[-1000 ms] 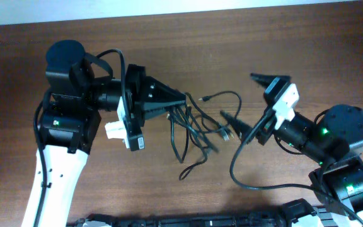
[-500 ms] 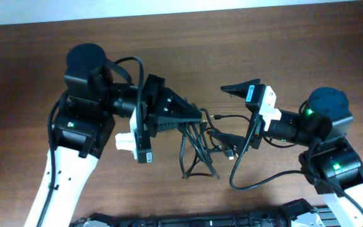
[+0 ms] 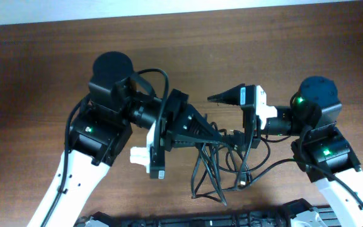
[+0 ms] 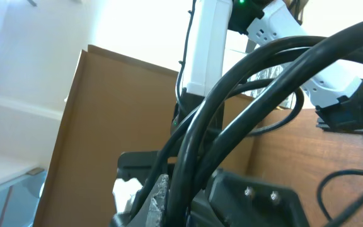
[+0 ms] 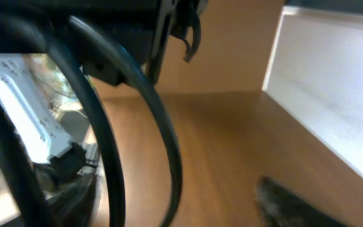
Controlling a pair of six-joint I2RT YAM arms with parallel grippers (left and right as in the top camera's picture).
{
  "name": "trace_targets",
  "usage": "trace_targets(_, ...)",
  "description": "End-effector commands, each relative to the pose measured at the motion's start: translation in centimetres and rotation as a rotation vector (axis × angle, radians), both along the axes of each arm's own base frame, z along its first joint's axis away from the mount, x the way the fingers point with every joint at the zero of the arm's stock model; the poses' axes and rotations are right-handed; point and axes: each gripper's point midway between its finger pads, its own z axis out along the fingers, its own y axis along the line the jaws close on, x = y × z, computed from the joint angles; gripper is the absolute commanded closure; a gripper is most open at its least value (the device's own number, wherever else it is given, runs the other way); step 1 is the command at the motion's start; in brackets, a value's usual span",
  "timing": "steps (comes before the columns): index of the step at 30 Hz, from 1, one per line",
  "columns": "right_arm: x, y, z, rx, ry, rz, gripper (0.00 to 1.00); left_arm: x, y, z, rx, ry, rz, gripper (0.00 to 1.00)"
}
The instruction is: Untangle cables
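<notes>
The left gripper (image 3: pixel 219 140) is pinched narrow on the cables (image 3: pixel 208 154). They spill in loose loops just below its tips, above the wooden table (image 3: pixel 43 69). The right gripper (image 3: pixel 229 116) stands wide, one finger above those tips and the other down at the bunch. Since a second ago both arms have swung inward, and the cords still hang loose between them.

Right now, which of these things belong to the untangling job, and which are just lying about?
In the job: cables; left claw, shut on them; right claw, open beside them.
Just there: wooden table; dark bar along the overhead view's bottom edge.
</notes>
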Motion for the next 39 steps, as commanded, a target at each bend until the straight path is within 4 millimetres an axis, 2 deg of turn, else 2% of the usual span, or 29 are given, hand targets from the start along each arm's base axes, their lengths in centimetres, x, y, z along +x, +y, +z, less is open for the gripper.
trace_targets(1, -1.1, 0.1, 0.7, 0.019, -0.004, 0.071, 0.44, -0.7, -0.7, 0.5, -0.015, -0.039, 0.005, 1.0)
trace_targets(3, -1.1, 0.1, 0.7, 0.019, -0.005, 0.071, 0.6, -0.7, -0.9, 0.5, -0.014, -0.042, 0.016, 1.0)
trace_targets(6, -1.1, 0.1, 0.7, 0.019, -0.005, 0.07, 0.96, -0.6, -1.0, 0.5, -0.014, -0.043, 0.021, 1.0)
trace_targets(9, -1.1, 0.1, 0.7, 0.018, -0.005, 0.067, 0.96, -0.5, -1.1, 0.5, -0.013, -0.044, 0.031, 1.0)
trace_targets(12, -0.8, 0.1, 0.6, 0.015, -0.006, 0.053, 0.96, 0.8, -1.6, 0.3, -0.004, -0.047, 0.11, 1.0)
trace_targets(14, 0.2, -0.1, 0.4, 0.005, 0.008, -0.006, 0.96, 1.4, -1.8, 0.3, 0.003, -0.043, 0.15, 0.98)
trace_targets(16, 2.1, -0.5, 0.0, -0.009, 0.046, -0.125, 0.96, 2.6, -2.2, 0.1, 0.026, -0.008, 0.222, 0.92)
trace_targets(19, 4.5, -1.5, -0.6, -0.034, 0.077, -0.287, 0.96, 5.5, -2.6, -0.2, 0.073, 0.095, 0.398, 0.87)
trace_targets(23, 7.9, -4.5, -2.2, -0.109, 0.1, -0.575, 0.96, 10.9, -2.1, -1.2, 0.122, 0.245, 0.721, 0.87)
trace_targets(26, 9.5, -6.9, -2.7, -0.149, 0.093, -0.749, 0.96, 14.1, -0.6, -3.2, 0.185, 0.288, 0.941, 0.87)
trace_targets(31, 10.9, -11.7, -1.7, -0.178, 0.033, -1.049, 0.96, 17.2, 2.9, -7.4, 0.339, 0.332, 1.239, 0.91)
trace_targets(32, 11.0, -12.9, -1.1, -0.175, 0.012, -1.12, 0.96, 17.7, 3.9, -8.3, 0.38, 0.337, 1.301, 0.92)
trace_targets(37, 10.3, -16.2, 1.5, -0.139, -0.071, -1.301, 0.96, 18.6, 8.5, -12.0, 0.548, 0.379, 1.566, 0.93)
trace_targets(38, 10.1, -16.5, 1.8, -0.142, -0.091, -1.316, 0.96, 18.6, 9.3, -12.4, 0.567, 0.396, 1.606, 0.99)
trace_targets(39, 10.0, -16.8, 2.1, -0.148, -0.11, -1.326, 0.96, 18.7, 9.9, -12.8, 0.575, 0.423, 1.646, 1.0)
